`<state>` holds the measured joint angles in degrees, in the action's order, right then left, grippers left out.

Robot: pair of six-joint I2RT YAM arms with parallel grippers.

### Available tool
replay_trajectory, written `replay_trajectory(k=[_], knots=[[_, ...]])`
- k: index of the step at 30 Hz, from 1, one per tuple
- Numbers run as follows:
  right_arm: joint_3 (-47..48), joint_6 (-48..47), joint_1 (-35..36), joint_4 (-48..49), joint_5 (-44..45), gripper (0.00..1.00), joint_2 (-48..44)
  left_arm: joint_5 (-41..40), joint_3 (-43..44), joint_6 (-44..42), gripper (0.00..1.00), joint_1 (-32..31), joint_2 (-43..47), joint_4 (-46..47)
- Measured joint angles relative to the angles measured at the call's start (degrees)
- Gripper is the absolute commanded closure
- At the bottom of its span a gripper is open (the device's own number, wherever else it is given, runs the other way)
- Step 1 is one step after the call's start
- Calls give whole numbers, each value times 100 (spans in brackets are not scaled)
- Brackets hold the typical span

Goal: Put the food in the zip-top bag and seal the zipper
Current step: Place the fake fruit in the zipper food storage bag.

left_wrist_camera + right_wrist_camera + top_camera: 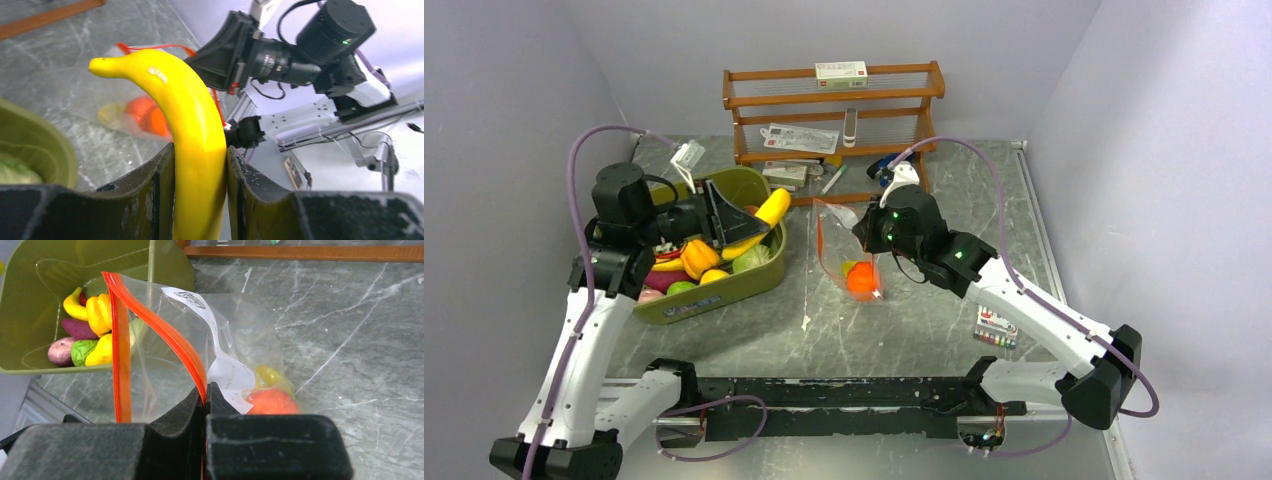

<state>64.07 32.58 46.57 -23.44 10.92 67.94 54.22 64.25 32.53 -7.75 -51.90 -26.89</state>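
Moving the banana (195,125), clamped in the left jaws, swiftly to the zip-top bag (240,330) works best while the right jaws pinch its zipper (120,340).

Robot lab booth: plain lilac walls (674,40) (marbled tabletop (894,330)).

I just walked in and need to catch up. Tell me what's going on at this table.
The left gripper holds a toy banana by the olive-green tub, which holds more toy food. The right gripper is shut on the orange-red zipper of the clear zip-top bag, holding its mouth open. An orange piece and a yellow piece lie inside the bag, which is not sealed yet.
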Motion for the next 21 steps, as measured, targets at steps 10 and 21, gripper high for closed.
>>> replay_trajectory(k=[10, 21], knots=[[-57, 192, 0, 133, -136, 100, 9, -144, -295, 861, 80, -1569, -245, 1115], [-162, 337, 0, 402, -350, 100, 2, -863, -684, 1139, 79, -2024, -1027, 1287]])
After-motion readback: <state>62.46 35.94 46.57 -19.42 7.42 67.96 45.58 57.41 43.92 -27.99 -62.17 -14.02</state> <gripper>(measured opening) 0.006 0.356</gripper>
